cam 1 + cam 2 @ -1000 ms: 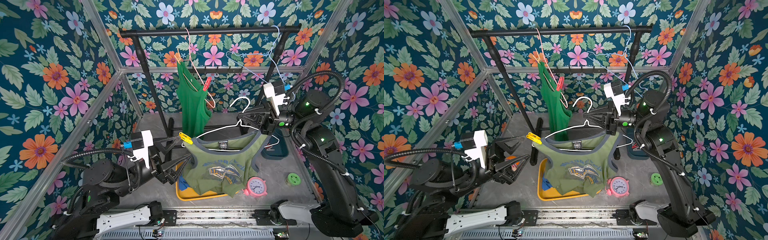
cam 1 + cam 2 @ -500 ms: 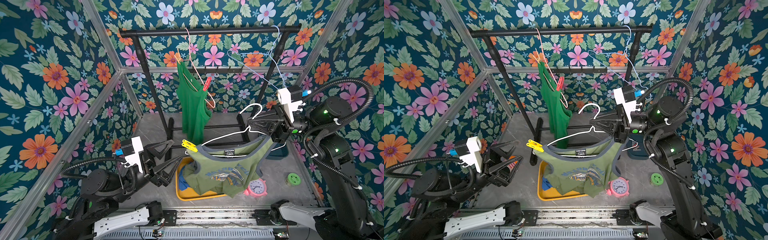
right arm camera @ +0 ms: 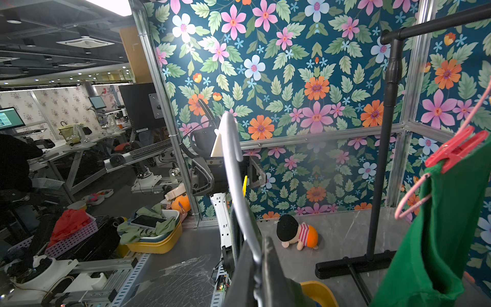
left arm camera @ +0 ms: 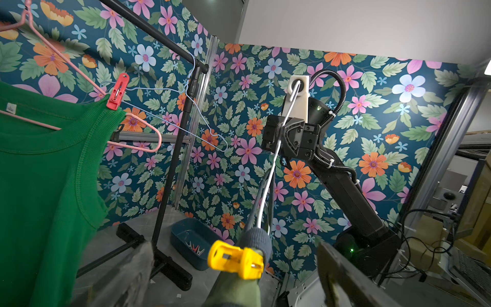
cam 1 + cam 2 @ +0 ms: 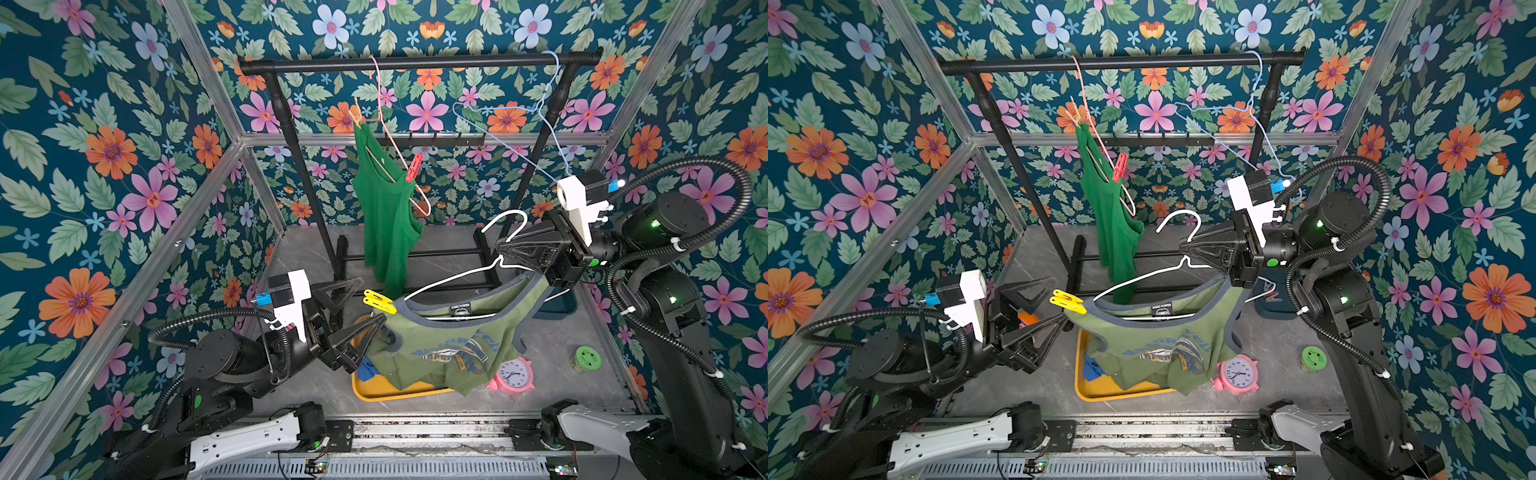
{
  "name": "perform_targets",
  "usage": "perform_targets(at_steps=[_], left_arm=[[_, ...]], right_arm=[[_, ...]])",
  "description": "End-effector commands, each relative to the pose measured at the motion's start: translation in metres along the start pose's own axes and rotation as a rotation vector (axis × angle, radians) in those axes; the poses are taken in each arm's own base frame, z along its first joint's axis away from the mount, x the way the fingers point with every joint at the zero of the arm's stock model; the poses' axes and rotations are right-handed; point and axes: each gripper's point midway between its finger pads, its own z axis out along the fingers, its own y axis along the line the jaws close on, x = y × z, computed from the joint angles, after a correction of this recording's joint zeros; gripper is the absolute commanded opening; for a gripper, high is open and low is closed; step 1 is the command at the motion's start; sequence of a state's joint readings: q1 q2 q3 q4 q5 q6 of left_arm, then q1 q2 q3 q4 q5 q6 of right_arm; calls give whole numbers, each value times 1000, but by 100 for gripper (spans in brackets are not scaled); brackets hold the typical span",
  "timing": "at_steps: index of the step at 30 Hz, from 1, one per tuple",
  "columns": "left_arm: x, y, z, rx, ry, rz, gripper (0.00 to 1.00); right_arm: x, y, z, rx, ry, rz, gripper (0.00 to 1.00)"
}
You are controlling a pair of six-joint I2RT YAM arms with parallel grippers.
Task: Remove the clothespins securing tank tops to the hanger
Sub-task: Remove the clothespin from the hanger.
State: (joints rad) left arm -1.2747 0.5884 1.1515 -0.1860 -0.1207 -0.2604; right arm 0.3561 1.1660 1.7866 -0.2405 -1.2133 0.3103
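An olive tank top (image 5: 440,345) hangs on a white hanger (image 5: 457,274). My right gripper (image 5: 498,249) is shut on the hanger's neck, below the hook (image 3: 233,159). A yellow clothespin (image 5: 379,302) pins the top's shoulder strap to the hanger's end. My left gripper (image 5: 373,299) is open, with a finger on each side of that clothespin (image 4: 235,263) and apart from it. A green tank top (image 5: 386,216) hangs on a pink hanger (image 5: 399,158) from the rack, held by a red clothespin (image 5: 413,167) and a peach one (image 5: 356,117). A blue top (image 5: 368,370) lies in the yellow tray.
The black rack (image 5: 415,64) also carries an empty blue hanger (image 5: 511,137). Under the olive top is the yellow tray (image 5: 395,392). A pink alarm clock (image 5: 514,374) and a green roll (image 5: 588,359) stand at the right. A dark blue bin (image 4: 191,239) holds loose clothespins.
The right gripper carried the white hanger and olive top rightward. The left gripper drew back, then came forward again with its jaws wider, now around the yellow clothespin.
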Motion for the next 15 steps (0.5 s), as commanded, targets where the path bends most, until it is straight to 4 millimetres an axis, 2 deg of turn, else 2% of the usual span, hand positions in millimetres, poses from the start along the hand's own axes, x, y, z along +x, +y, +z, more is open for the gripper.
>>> perform_targets(at_steps=[1,8,11,15], left_arm=[[-10,-4,-1,22,-45,-3,95],[-19,-9,-12,67,-109,-17,80],[-18,-13,-8,84,-97,-16,76],[-14,-21,1,117,-68,-6,75]], right_arm=[[-8,11,-1,-32,-10,-42,0],[-6,10,-1,-33,-13,-31,0],[-7,11,-1,-41,-15,-29,0],[-7,11,-1,-43,-15,-27,0]])
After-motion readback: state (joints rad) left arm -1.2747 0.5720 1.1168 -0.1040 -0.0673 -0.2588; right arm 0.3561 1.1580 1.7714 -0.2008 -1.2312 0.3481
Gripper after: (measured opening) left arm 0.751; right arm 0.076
